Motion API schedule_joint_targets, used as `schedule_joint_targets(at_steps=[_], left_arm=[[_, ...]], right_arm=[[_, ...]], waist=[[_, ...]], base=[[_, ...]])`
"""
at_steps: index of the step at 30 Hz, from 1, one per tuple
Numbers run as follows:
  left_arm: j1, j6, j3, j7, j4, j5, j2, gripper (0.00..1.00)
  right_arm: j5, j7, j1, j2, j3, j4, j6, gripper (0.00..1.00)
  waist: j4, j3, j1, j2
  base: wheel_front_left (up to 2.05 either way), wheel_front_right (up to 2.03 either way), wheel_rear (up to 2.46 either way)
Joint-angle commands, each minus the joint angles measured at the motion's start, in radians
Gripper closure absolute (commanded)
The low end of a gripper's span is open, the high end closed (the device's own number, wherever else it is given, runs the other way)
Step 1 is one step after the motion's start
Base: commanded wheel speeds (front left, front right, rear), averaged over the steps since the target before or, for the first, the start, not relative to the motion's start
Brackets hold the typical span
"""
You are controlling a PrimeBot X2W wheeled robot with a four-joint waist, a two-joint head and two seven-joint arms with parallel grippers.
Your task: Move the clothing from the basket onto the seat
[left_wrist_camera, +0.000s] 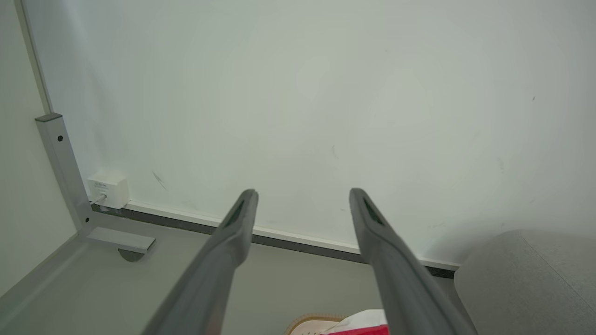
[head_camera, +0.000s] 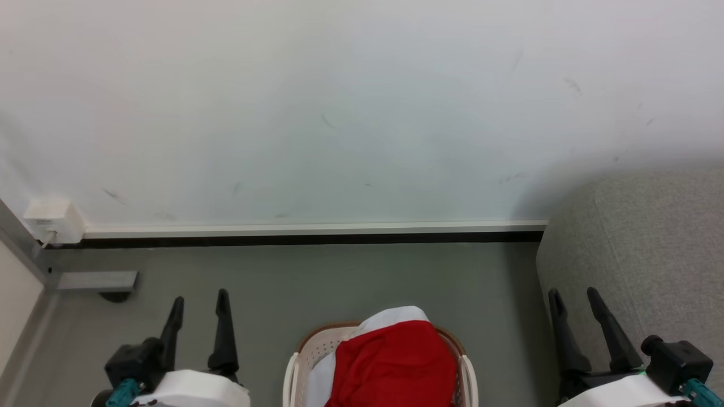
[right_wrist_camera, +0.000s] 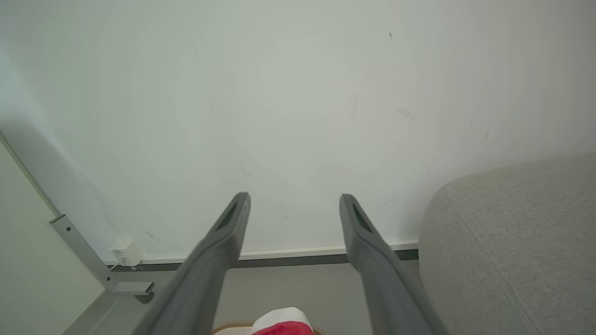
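I've got the pale wall across the whole upper picture, scuffed here and there, and below it the grey floor running up to a white skirting strip. On my right sits the seat, light grey upholstery with a rounded corner and a seam, backed against the wall. Dead centre at the bottom edge of the head view is the basket, cream plastic, perforated side, brown rim, standing on the floor between my two arms and apart from the seat. The clothing is piled inside it, bright red with a white panel peeking over the far rim, heaped above the basket's edge. Left gripper hangs over the floor to the left of the basket, fingers spread wide, nothing between them. Right gripper is spread just as wide and empty, in front of the seat's near side. At the far left, a grey metal bracket and a small white wall box.
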State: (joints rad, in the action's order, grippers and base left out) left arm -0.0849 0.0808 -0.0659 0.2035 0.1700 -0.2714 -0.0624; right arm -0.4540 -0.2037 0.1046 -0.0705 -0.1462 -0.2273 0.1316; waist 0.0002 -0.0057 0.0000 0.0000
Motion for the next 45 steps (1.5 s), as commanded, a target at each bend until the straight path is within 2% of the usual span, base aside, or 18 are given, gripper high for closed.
schedule_joint_targets(at_steps=[1, 30, 45], left_arm=[[-0.006, 0.004, 0.003, 0.009, -0.008, 0.026, -0.003, 0.00], [-0.009, 0.017, -0.014, 0.062, -0.016, 0.251, 0.005, 0.00], [-0.005, 0.003, -0.004, 0.061, -0.017, 0.238, 0.008, 0.00]], right_arm=[[0.027, -0.008, 0.022, -0.008, -0.001, 0.000, -0.001, 0.00], [0.197, -0.064, 0.017, 0.001, -0.014, 0.011, -0.002, 0.00], [0.193, -0.062, 0.017, 0.004, -0.008, 0.005, -0.002, 0.00]], waist=[[-0.001, 0.000, 0.0000, 0.0000], [0.003, 0.005, 0.0000, 0.0000], [0.001, 0.004, 0.0000, 0.0000]], base=[[0.00, 0.00, 0.00], [0.00, 0.00, 0.00], [0.00, 0.00, 0.00]])
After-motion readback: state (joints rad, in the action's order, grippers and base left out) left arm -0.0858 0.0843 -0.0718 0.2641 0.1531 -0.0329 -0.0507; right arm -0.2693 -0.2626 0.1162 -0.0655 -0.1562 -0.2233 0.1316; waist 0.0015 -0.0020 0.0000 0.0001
